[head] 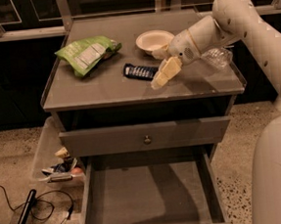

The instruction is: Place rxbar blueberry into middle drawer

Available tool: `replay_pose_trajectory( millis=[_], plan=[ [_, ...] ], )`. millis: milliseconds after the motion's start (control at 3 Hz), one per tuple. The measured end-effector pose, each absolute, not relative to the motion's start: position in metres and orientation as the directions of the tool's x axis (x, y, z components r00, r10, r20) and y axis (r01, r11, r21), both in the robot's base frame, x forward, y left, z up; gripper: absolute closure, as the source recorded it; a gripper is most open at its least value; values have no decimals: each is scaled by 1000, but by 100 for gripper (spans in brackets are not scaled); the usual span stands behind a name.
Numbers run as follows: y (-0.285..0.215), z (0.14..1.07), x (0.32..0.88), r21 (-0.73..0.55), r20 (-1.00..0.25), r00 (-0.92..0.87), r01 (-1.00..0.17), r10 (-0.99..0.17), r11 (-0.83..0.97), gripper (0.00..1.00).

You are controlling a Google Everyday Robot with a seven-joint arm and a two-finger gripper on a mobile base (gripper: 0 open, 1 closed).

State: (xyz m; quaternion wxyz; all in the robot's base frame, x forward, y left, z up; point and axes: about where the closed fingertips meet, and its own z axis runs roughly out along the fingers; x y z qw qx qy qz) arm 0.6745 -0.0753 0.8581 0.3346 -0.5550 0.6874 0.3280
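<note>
The rxbar blueberry (pixel 140 71), a dark flat bar with white lettering, lies on the cabinet top near its middle. My gripper (pixel 160 63) hovers just right of the bar's right end, low over the top. Its pale fingers (pixel 167 72) are spread apart and hold nothing. The middle drawer (pixel 147 194) is pulled out at the bottom of the cabinet, and its flat grey floor is bare. My white arm reaches in from the upper right.
A green chip bag (pixel 87 53) lies at the top's left and a white bowl (pixel 155 39) at the back. A clear plastic item (pixel 217 57) sits behind the wrist. Above the open drawer is a shut drawer front with a knob (pixel 147 139). A bin of clutter (pixel 59 166) and cables (pixel 41 211) are on the floor, left.
</note>
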Motion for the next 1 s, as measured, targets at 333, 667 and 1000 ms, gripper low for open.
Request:
replay_pose_trajectory(
  millis=[333, 667, 1000],
  plan=[
    [-68, 853, 675, 127, -805, -204, -977, -556, 174, 0],
    [-65, 850, 677, 144, -779, -233, -970, -582, 197, 0],
    [-64, 848, 681, 131, -742, -253, -963, -621, 235, 0]
  ],
)
